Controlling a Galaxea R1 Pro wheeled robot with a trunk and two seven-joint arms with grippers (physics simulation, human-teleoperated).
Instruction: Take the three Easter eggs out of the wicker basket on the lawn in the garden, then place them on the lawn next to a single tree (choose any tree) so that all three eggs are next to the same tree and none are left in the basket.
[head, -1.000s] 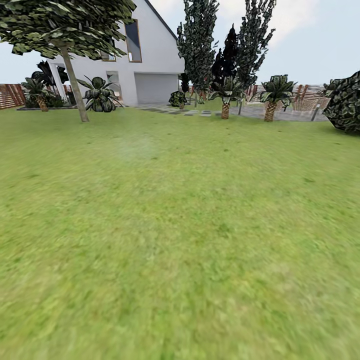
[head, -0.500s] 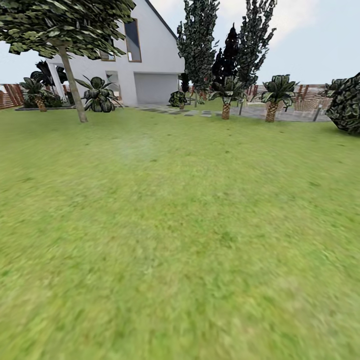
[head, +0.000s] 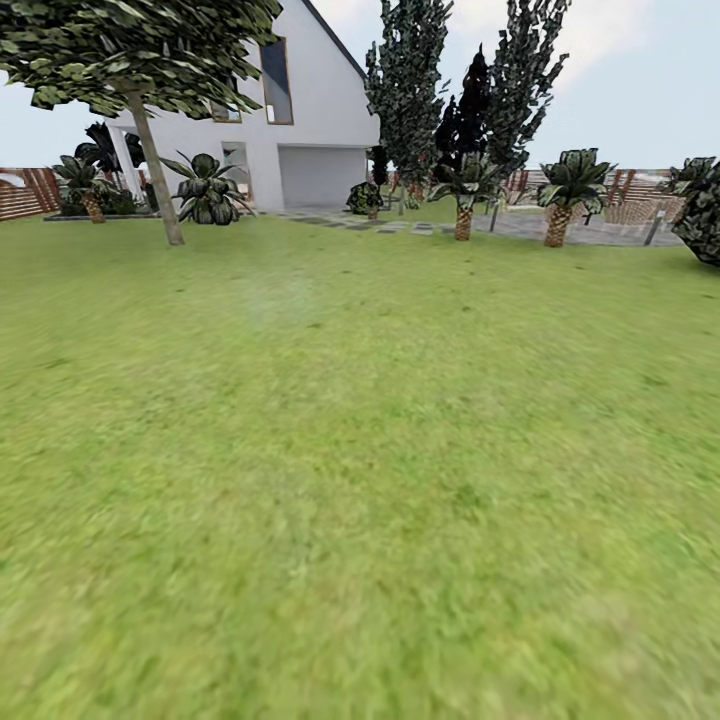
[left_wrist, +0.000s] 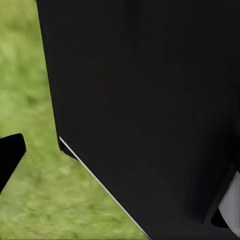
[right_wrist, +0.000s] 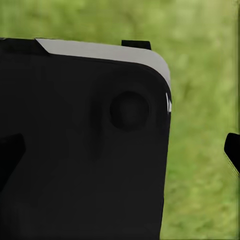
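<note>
The lawn (head: 360, 450) spreads wide and green ahead of me. A tree (head: 160, 185) with a pale straight trunk and a dark jagged canopy stands at the far left of the head view. The Easter eggs and the wicker basket are out of view. My left gripper (left_wrist: 120, 155) hangs over grass beside my black body, one dark fingertip (left_wrist: 10, 157) at the picture's edge. My right gripper (right_wrist: 120, 150) is open over grass, fingertips (right_wrist: 232, 150) far apart, nothing between them.
A white house (head: 310, 130) stands behind the lawn, with tall dark trees (head: 410, 90) beside it. Short palms (head: 463, 200) line grey paving (head: 590, 232). A round bush (head: 705, 215) sits at the far right, a fence (head: 25, 190) at the far left.
The whole head view has shifted: house, tree and palms sit slightly further right in the picture, so the camera has turned a little left. Nothing on the lawn has moved.
</note>
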